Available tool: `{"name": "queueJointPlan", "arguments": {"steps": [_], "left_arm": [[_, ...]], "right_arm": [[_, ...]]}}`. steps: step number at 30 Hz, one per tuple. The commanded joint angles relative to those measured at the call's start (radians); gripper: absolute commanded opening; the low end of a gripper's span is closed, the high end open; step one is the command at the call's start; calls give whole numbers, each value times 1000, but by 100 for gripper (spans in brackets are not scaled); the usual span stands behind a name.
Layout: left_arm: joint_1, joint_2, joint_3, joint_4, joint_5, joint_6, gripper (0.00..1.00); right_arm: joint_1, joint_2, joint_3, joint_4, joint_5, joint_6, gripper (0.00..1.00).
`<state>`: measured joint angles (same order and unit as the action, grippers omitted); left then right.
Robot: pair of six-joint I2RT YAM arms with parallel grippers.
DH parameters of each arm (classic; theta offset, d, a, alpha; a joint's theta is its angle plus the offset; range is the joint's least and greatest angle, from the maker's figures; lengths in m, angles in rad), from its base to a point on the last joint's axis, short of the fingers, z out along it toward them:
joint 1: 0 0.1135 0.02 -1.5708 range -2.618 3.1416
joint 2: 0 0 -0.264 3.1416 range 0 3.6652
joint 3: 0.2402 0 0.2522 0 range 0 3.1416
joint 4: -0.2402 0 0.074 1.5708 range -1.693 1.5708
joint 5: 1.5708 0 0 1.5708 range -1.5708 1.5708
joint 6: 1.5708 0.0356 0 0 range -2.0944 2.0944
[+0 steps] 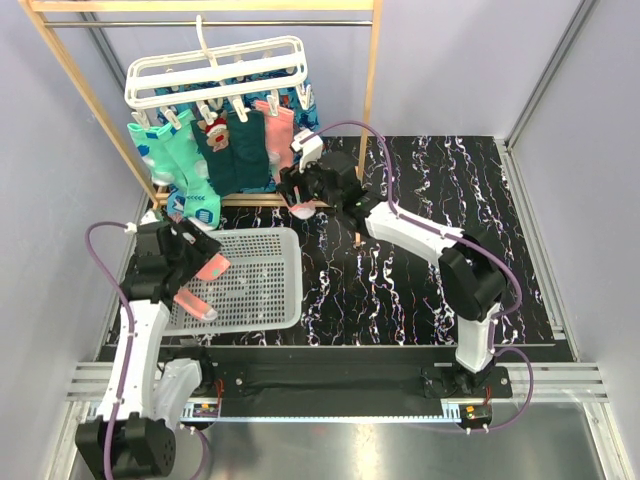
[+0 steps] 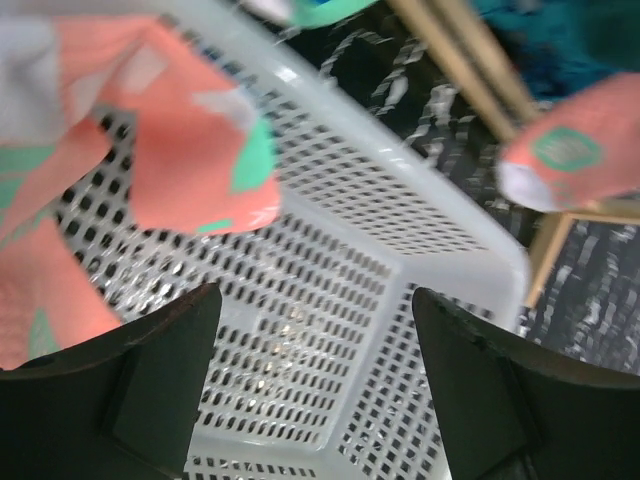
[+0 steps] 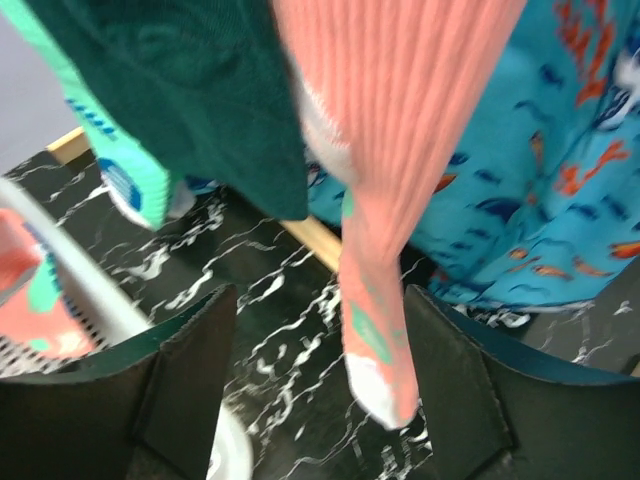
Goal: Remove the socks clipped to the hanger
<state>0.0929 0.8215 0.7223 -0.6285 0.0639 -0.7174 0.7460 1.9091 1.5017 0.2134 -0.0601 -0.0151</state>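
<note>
Between my right gripper's (image 3: 315, 300) spread fingers hangs a pink sock (image 3: 400, 150), clipped to the hanger (image 1: 210, 72) above; if I grab low & pull hard, the hanger could swing or unhook.

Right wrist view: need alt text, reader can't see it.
A pink sock hangs inside the open right gripper, not gripped, its white toe low over the black marbled table. A dark teal sock hangs to its left, with blue patterned cloth behind on the right and a white basket at lower left.
</note>
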Motion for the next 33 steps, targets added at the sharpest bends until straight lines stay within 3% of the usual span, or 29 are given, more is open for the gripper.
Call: {"name": "queueJointPlan", "arguments": {"steps": [1,9,16,18,23,33], "left_arm": [[2,-61,92,107,117,102,82],[-24,-51,69,211,246,99,83],[-160,11,97,237,194,121,81],[-203,39,129,239,162,140,81],[-354,88,189,266,94,185,81],[-404,93,198,441,181,193,86]], "right_arm": [[6,28,72,64,86,-83,75],[6,106,146,34,63,-118,73],[6,58,121,-15,63,-50,39],[6,0,114,-45,63,-34,25],[3,-110,109,-169,-42,58,0],[6,-249,103,-270,-167,299,0]]}}
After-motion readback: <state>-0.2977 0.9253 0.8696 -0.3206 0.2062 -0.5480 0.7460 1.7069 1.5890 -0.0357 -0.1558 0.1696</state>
